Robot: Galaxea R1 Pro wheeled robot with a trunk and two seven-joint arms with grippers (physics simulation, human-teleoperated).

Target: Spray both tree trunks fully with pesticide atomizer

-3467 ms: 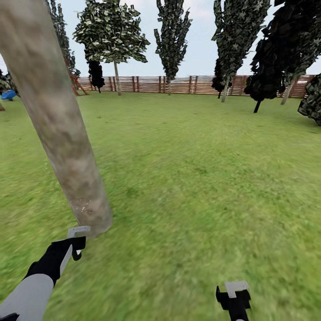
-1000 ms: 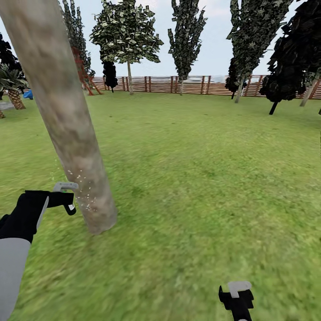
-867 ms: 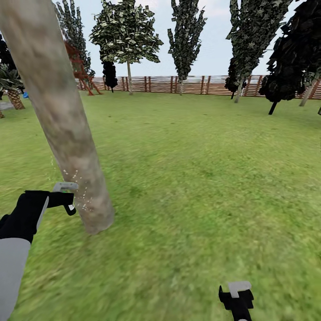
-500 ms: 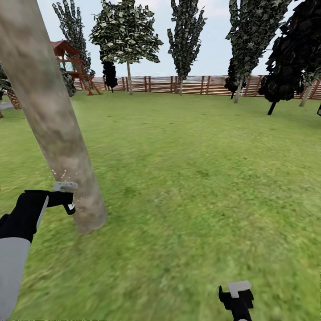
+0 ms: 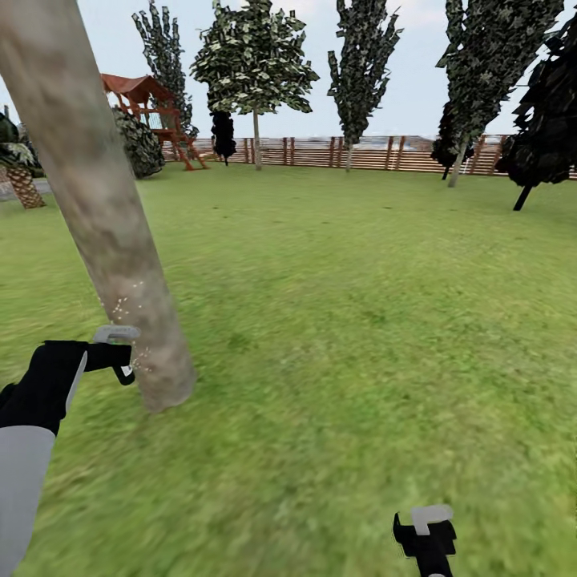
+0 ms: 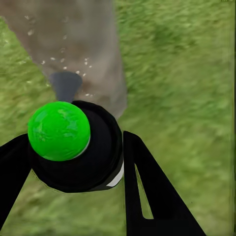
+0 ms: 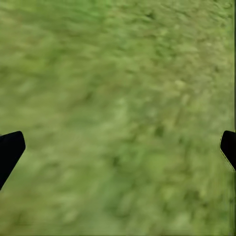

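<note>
A thick, pale, mottled tree trunk point(image 5: 104, 216) leans up from the grass at the left. Whitish pesticide specks point(image 5: 127, 308) dot its lower part, and the specks point(image 6: 64, 59) also show in the left wrist view. My left gripper point(image 5: 122, 359) is just left of the trunk's base, shut on the pesticide atomizer point(image 6: 73, 147). The atomizer shows as a round black body with a bright green ball and a grey nozzle facing the trunk. My right gripper point(image 5: 429, 533) hangs low over the lawn, open and empty point(image 7: 118, 147). A second tree point(image 5: 256, 64) with a pale trunk stands far off by the fence.
Grass lawn point(image 5: 361, 320) spreads ahead and to the right. A brown slat fence point(image 5: 361, 152) closes the far side. A red-roofed play frame point(image 5: 148, 100) and a palm point(image 5: 20, 176) stand far left. Dark trees point(image 5: 545, 120) are at the far right.
The camera has swung left, bringing the play frame into view. My left arm rose since the oldest frame and now holds still beside the trunk. Specks now show higher up on the trunk.
</note>
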